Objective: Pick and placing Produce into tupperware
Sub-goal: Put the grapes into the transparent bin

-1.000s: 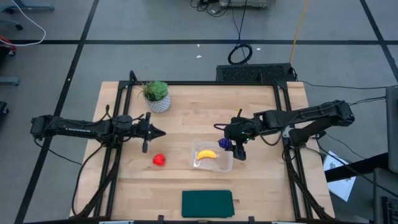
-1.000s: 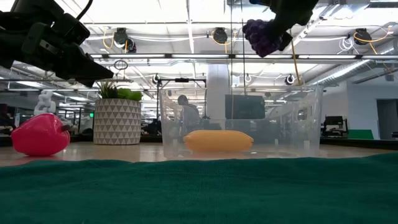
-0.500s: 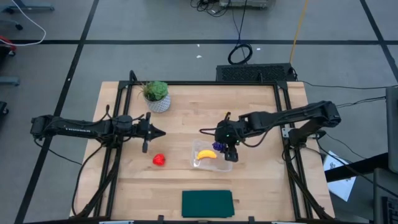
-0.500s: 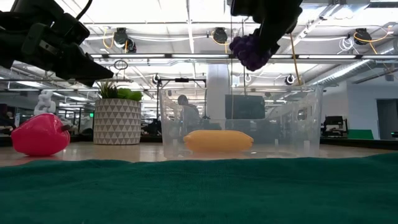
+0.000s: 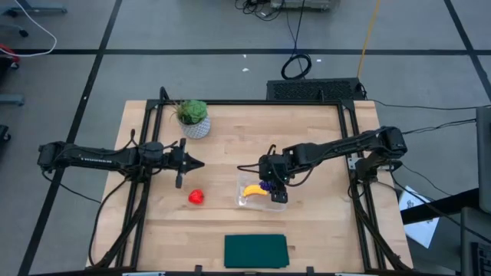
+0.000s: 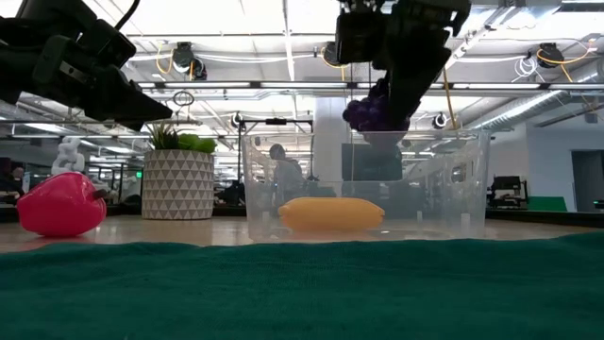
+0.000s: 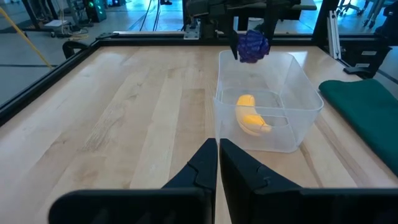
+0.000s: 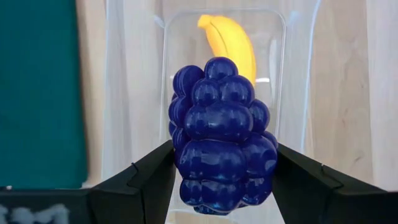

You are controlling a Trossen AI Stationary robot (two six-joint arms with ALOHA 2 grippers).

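Purple grape bunch (image 8: 221, 134) sits clamped in our right gripper (image 5: 271, 184) above the tupperware (image 5: 279, 202); left gripper (image 5: 193, 163) hangs closed, empty.

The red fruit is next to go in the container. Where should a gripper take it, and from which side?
Judging by its rounded body, grip the red fruit across its widest middle, coming straight down from above. It sits alone on bare table, so fingers fit either side. The shut left gripper, hovering nearby, seems best placed.
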